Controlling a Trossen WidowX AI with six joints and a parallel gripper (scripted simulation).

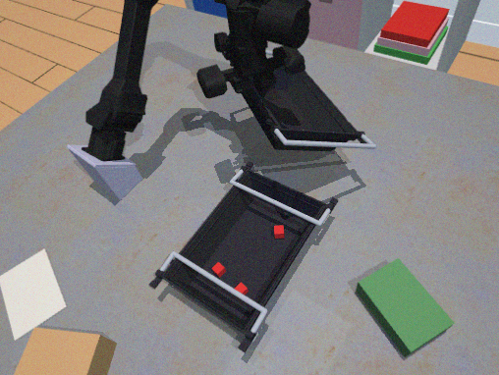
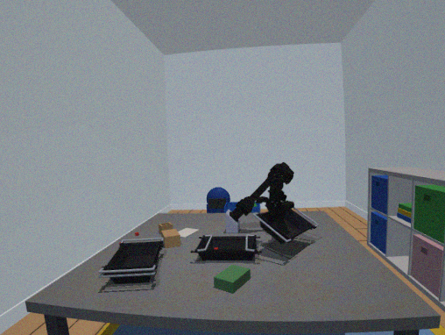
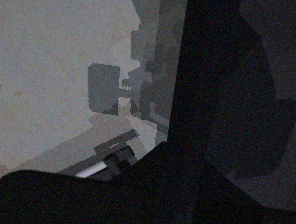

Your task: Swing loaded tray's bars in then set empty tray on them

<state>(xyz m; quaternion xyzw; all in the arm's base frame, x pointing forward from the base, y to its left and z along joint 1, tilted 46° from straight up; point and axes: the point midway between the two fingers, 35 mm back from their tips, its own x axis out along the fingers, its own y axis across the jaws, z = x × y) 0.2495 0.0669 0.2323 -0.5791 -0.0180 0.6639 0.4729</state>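
The loaded black tray (image 1: 206, 223) (image 2: 228, 255) stands on the table with small red blocks (image 1: 279, 232) (image 2: 215, 248) inside. Its two wire bars (image 1: 275, 200) (image 1: 216, 282) lie across its top, one near each end. My gripper (image 1: 261, 90) (image 2: 280, 211) is shut on a long side wall of the empty black tray (image 1: 340, 112) (image 2: 286, 225). It holds that tray in the air, tilted, behind the loaded tray's far end. The held tray's near bar (image 1: 326, 144) sticks out past its end. The wrist view is mostly dark; a bit of wire bar (image 3: 92, 170) shows low. The fingertips are hidden there.
A green block (image 1: 403, 306) (image 2: 232, 277) lies right of the loaded tray. A third black tray (image 2: 131, 259) with bars stands left in the exterior view. Tan blocks (image 1: 66, 350) (image 2: 171, 238), a white sheet (image 1: 31, 294) (image 2: 188, 232) and the arm's lilac base (image 1: 115, 179) (image 2: 232, 224) are also there.
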